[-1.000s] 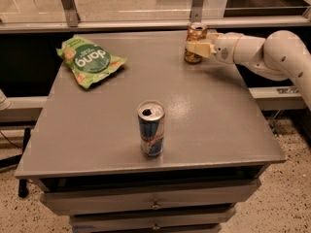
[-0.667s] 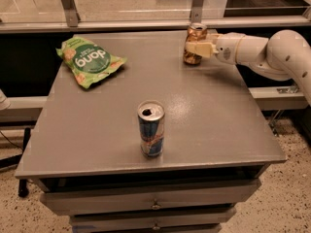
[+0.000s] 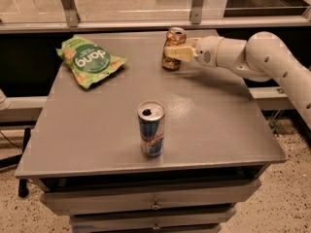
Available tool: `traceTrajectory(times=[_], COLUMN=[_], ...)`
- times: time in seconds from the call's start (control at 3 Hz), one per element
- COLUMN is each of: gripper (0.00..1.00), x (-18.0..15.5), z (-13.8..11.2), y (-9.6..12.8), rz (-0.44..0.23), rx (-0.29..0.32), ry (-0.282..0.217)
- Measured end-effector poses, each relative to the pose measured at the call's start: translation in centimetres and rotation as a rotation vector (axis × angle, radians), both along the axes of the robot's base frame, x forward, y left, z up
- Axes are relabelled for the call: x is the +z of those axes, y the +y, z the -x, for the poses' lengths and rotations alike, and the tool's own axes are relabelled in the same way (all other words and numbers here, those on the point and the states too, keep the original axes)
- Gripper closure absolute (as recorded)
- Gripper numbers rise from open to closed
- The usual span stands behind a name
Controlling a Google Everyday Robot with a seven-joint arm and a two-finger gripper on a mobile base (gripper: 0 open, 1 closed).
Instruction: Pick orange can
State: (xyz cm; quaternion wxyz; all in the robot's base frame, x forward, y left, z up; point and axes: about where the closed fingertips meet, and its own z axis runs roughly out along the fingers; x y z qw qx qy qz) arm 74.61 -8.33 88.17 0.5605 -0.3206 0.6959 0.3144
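Hand (image 3: 174, 53) at 1 orange can (image 3: 170, 62), prob. gripped; 1 blue can (image 3: 151, 130).

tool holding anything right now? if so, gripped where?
Yes. The tool, at the far side of the grey table, is closed side-on around the mid-body of the upright orange-brown drink can.

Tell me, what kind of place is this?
Likely a robot test lab, not a home: a grey drawer cabinet, metal railing behind, and the gripper at the orange can near the far edge.
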Motion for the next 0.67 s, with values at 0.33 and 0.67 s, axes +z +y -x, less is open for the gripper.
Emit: traceTrajectory(times=[0.33, 0.67], gripper=[1.0, 1.0], x=[1.0, 5.2], z=[0.5, 1.4], y=[0.4, 0.6], rz=[0.043, 0.143], rx=[0.038, 0.085], ry=[-0.019, -0.093])
